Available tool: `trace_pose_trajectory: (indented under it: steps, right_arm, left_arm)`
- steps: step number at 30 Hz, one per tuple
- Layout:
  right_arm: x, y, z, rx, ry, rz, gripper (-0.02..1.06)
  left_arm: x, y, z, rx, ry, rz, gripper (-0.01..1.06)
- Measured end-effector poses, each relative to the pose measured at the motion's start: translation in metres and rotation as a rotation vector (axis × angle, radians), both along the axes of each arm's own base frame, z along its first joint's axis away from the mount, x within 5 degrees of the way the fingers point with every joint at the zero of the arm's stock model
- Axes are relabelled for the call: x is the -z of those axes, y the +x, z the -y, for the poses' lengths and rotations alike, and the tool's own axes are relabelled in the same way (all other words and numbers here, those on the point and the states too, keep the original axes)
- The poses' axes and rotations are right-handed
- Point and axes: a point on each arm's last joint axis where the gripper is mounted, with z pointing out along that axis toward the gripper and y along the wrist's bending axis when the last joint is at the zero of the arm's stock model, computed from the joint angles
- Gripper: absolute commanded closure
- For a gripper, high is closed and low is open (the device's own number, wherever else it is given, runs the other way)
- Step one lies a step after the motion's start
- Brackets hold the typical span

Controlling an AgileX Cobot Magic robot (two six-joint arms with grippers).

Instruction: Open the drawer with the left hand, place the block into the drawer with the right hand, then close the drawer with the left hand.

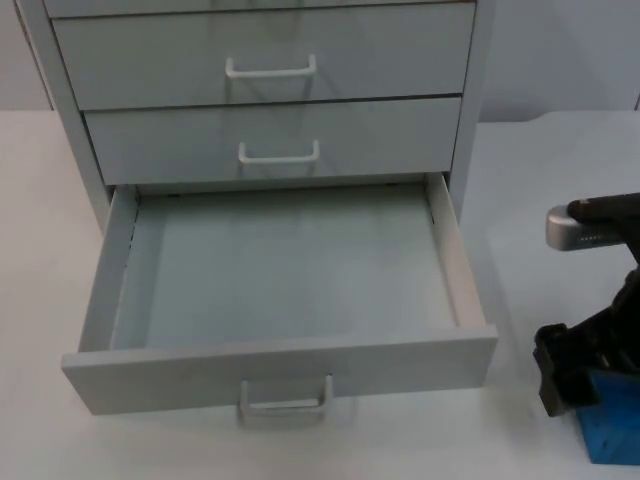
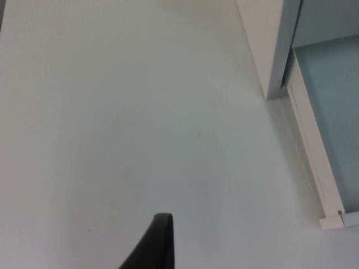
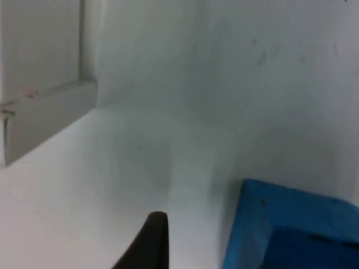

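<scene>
Fingers of right gripper (image 1: 575, 385): spread not discernible, hovering at lower right of top view, just over blue block (image 1: 612, 425) on table (image 1: 40, 250). Left gripper (image 2: 160, 241): finger state likewise unclear, waiting beside cabinet (image 1: 70, 100). Bottom drawer (image 1: 280, 370) pulled fully open, empty. Opening done; block grasp, placement and closing remain.

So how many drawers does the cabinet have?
4 show: the bottom drawer pulled open, two shut drawers above it, and the lower edge of a fourth. More may sit higher, cut off.
</scene>
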Motion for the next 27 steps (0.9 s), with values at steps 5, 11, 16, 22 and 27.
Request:
trace_pose_trajectory:
  steps: [5, 11, 16, 22, 27]
  right_arm:
    - [0.000, 0.000, 0.000, 0.014, 0.001, -0.003, 0.42]
    - [0.001, -0.001, 0.001, 0.024, -0.006, -0.013, 0.98]
    - [-0.010, -0.002, 0.003, 0.016, -0.008, 0.004, 1.05]
    - [-0.069, -0.013, 0.011, -0.008, 0.034, 0.139, 1.05]
    - [-0.108, -0.026, 0.020, -0.016, 0.077, 0.246, 1.05]
  left_arm:
    - [0.000, 0.000, 0.000, 0.000, 0.000, 0.000, 0.00]
    - [0.000, 0.000, 0.000, 0.000, 0.000, 0.000, 0.00]
    - [0.000, 0.000, 0.000, 0.000, 0.000, 0.000, 0.00]
    - [0.000, 0.000, 0.000, 0.000, 0.000, 0.003, 0.00]
    - [-0.001, 0.001, 0.000, 0.002, -0.002, 0.014, 0.00]
